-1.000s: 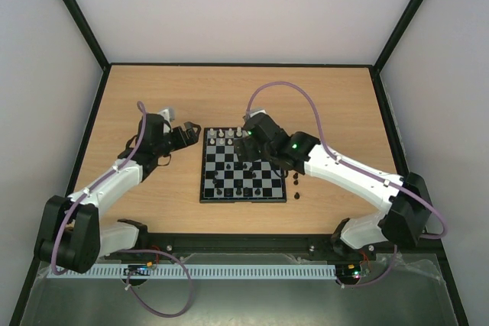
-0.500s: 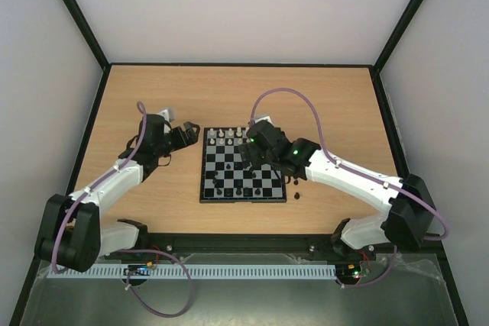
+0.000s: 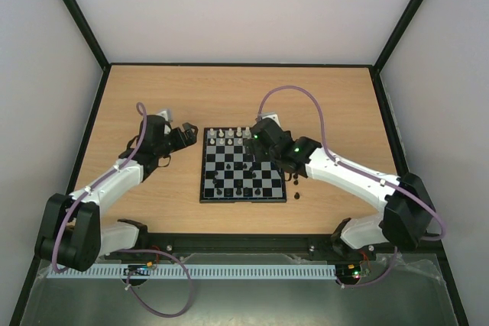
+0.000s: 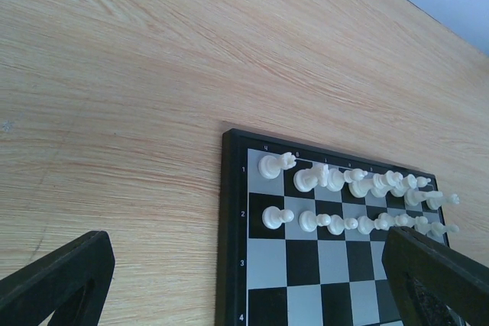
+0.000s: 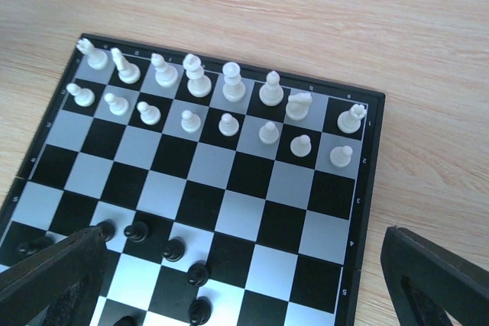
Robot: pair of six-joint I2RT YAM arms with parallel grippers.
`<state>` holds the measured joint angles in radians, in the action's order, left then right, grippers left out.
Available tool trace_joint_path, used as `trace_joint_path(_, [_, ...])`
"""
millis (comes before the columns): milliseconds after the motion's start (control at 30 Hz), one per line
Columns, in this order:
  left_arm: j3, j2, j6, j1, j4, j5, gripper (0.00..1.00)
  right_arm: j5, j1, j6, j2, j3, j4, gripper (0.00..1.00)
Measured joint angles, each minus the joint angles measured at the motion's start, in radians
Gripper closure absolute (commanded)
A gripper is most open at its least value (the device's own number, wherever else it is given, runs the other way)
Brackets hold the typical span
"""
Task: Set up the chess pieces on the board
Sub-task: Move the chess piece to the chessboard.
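Wood table (image 3: 153, 97). The board (image 5: 229, 219) lies directly under the right gripper (image 5: 243, 265) and just ahead of the left gripper (image 4: 246, 243), off to one side. Both sets of jaws gape fully, nothing held. White pieces (image 5: 229, 85) stand in two full rows at the board edge ahead of the right gripper (same rows visible past the left one). Black pieces (image 5: 174, 250) are scattered close below it, near one finger.

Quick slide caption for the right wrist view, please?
Open right gripper above the board: white pieces fill two far rows, a few black pieces stand nearer.
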<state>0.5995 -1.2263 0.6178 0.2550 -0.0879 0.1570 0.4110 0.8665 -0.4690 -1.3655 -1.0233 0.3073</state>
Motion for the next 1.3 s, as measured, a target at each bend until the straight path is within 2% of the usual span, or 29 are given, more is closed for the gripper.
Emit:
trace_joint_path(433, [-0.003, 0.023, 0.000, 0.000, 0.003, 0.001, 0.01, -0.012, -0.045, -0.033, -0.037, 0.008, 0.001, 0.01])
trace_joint_path(833, [-0.004, -0.004, 0.000, 0.004, -0.003, 0.026, 0.01, -0.018, -0.151, -0.124, 0.054, 0.147, 0.062, 0.00])
trace_joint_path(967, [-0.004, -0.012, 0.000, 0.010, -0.002, 0.026, 0.00, -0.027, -0.154, -0.138, 0.073, 0.162, 0.084, 0.03])
trace_joint_path(1300, [-0.004, -0.023, -0.001, 0.015, 0.002, 0.024, 0.01, -0.211, -0.154, -0.101, 0.097, 0.196, 0.051, 0.03])
